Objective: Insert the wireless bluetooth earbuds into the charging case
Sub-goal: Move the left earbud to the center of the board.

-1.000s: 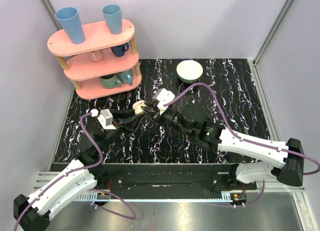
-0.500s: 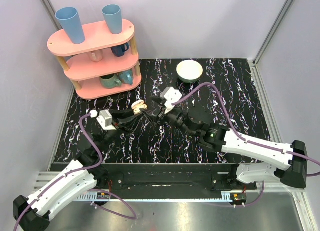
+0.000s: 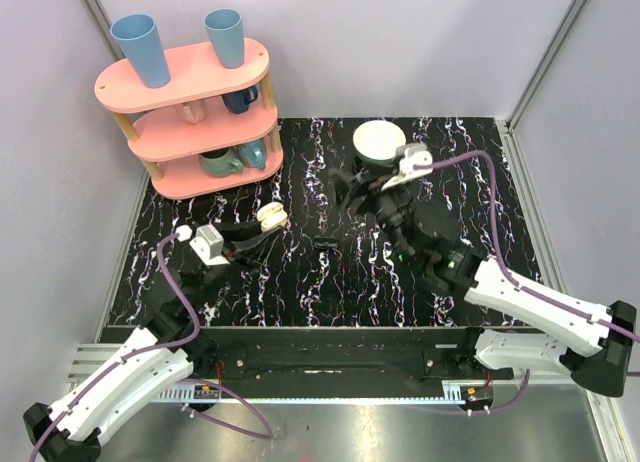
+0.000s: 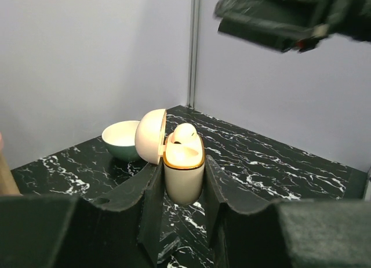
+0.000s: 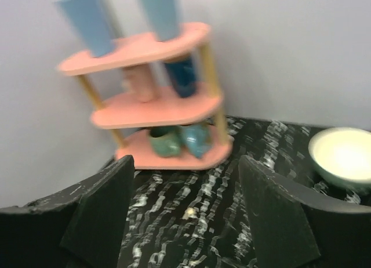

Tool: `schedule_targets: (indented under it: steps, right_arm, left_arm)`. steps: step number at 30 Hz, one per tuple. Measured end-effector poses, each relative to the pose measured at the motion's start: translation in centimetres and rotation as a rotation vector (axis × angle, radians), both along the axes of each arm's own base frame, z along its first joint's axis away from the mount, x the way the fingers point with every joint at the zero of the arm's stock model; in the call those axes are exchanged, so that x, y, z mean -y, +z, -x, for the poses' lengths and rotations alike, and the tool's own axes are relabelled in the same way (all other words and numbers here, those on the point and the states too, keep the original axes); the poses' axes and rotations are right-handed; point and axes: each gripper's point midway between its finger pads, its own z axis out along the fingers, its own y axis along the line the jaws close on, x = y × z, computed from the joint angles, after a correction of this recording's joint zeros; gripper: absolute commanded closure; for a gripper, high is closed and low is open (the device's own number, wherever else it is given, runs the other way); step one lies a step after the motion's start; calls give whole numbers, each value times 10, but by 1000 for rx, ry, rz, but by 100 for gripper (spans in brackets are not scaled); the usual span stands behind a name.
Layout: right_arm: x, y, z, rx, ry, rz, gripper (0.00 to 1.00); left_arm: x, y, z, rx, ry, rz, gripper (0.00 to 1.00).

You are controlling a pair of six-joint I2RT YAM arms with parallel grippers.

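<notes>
Gripping the charging case [image 4: 183, 174] upright between its fingers, the left gripper [image 3: 264, 223] is clamped tight on the cream shell over the black marbled table [image 3: 480, 212], near the pink shelf [image 3: 190, 112]. The case's lid stands swung open, and one whitish earbud [image 4: 184, 132] sits in the top. The right gripper [image 5: 185, 217] hangs with jaws spread wide and nothing between them, just beside the white bowl [image 3: 379, 140], well apart from the case. A small black object [image 3: 325, 244] lies between the arms

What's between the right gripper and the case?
Top view: bare table from right gripper to case; a small black object lies just off that line.
</notes>
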Motion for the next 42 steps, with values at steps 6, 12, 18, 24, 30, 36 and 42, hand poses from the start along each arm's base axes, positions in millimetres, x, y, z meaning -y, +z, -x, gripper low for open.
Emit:
schedule_targets:
  steps: [6,12,18,24,30,36,42]
  right_arm:
    - [64,-60,-75,-270,-194,-102,20]
    - [40,-143,-108,-566,-146,-83,20]
    - [-9,-214,-135,-825,-117,-32,14]
    - [-43,-253,-163,-939,-137,-6,12]
    - [-97,-278,-175,-975,-128,105,4]
    - [-131,-282,-154,-956,-86,192,0]
    - [-130,-276,-157,-964,-123,116,0]
  left_arm:
    - [-18,15,7,49,62,-20,100]
    - [-39,21,11,87,144,-48,100]
    - [-58,20,15,103,215,-60,100]
    - [-77,29,21,136,284,-30,100]
    - [-83,28,20,135,311,-32,100]
    - [-85,28,20,137,318,-31,100]
    - [-88,28,22,139,324,-26,100]
